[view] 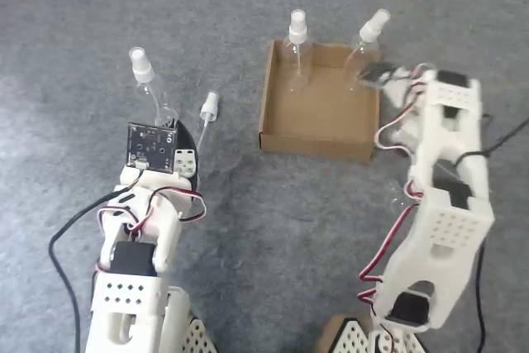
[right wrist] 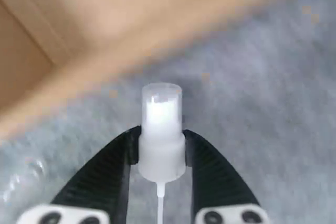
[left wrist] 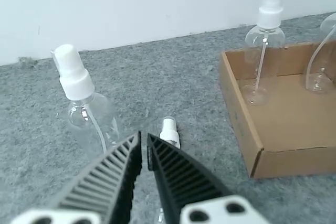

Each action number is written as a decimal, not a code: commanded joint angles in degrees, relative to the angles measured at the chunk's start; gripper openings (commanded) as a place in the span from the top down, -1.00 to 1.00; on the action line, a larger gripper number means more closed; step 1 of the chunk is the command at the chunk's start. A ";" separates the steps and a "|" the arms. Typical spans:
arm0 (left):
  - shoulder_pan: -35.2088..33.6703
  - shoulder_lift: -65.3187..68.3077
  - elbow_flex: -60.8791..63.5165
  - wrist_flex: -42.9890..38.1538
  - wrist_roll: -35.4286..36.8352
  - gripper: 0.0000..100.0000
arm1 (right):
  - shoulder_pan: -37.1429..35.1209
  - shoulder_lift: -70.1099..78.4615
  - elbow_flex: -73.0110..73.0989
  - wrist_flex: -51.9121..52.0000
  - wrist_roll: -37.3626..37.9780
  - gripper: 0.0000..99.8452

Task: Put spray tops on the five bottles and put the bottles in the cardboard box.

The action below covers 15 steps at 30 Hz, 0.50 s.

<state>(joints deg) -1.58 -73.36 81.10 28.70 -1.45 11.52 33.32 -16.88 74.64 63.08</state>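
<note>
On the left of the desk [view: 273, 221], a capped spray bottle [view: 147, 80] stands upright, well apart from the box. The left claw [left wrist: 143, 139] sits just beside it, jaws pressed almost together on nothing. A loose spray top [view: 209, 107] lies just ahead of that claw, with its thin tube pointing back toward it. The cardboard box [view: 314, 145] holds an upright bottle [view: 297, 43] and another near its right wall, both capped. The right claw [right wrist: 160, 136], at the box's right side, pinches a held spray top [right wrist: 161, 111] by its collar.

Likely trouble on the left:
- As it spreads to take the loose top, the claw could knock the standing bottle over.
- It could close on the tube alone and bend it.

On the right, the held top's free tube may miss a narrow neck. That arm is also close enough to tip the bottle near the box's right wall.
</note>
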 commanded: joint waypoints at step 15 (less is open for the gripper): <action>-0.35 0.26 -0.40 -1.49 0.44 0.98 | -15.87 -29.67 -11.43 28.44 -30.77 0.97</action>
<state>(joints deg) -1.49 -73.36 81.10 28.70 -1.45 2.81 10.81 -32.62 100.48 37.49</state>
